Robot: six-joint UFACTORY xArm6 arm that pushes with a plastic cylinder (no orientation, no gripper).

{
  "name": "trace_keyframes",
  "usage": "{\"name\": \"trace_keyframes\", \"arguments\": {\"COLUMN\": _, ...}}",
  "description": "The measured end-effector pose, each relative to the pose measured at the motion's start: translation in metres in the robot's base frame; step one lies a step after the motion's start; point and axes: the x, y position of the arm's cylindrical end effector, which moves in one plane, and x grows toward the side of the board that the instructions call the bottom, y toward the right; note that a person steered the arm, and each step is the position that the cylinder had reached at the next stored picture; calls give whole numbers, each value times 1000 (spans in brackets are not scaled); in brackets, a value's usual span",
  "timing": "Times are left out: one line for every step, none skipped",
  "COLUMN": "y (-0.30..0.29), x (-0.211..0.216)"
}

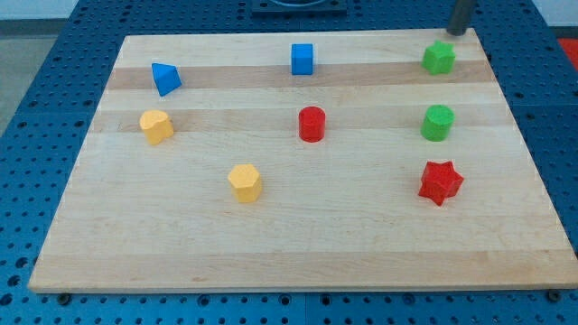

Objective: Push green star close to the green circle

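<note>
The green star (439, 58) sits near the top right corner of the wooden board (298, 226). The green circle (437, 122) stands below it, about a block's width of bare wood apart from it. My tip (456, 33) is the lower end of the dark rod at the view's top right, just above and slightly right of the green star, close to it but not clearly touching.
A red star (440, 182) lies below the green circle. A red cylinder (312, 124) is at the centre. A blue cube (302, 59) and a blue triangular block (165, 78) lie along the top. Two yellow blocks (156, 126) (245, 182) lie at the left.
</note>
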Motion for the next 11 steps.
{"name": "trace_keyframes", "arguments": {"y": -1, "x": 0}}
{"name": "trace_keyframes", "arguments": {"y": -22, "x": -1}}
{"name": "trace_keyframes", "arguments": {"y": -22, "x": -1}}
{"name": "trace_keyframes", "arguments": {"y": -19, "x": -1}}
{"name": "trace_keyframes", "arguments": {"y": -19, "x": 37}}
{"name": "trace_keyframes", "arguments": {"y": -19, "x": 89}}
{"name": "trace_keyframes", "arguments": {"y": -19, "x": 140}}
{"name": "trace_keyframes", "arguments": {"y": -25, "x": 185}}
{"name": "trace_keyframes", "arguments": {"y": -33, "x": 221}}
{"name": "trace_keyframes", "arguments": {"y": -30, "x": 175}}
{"name": "trace_keyframes", "arguments": {"y": -30, "x": 130}}
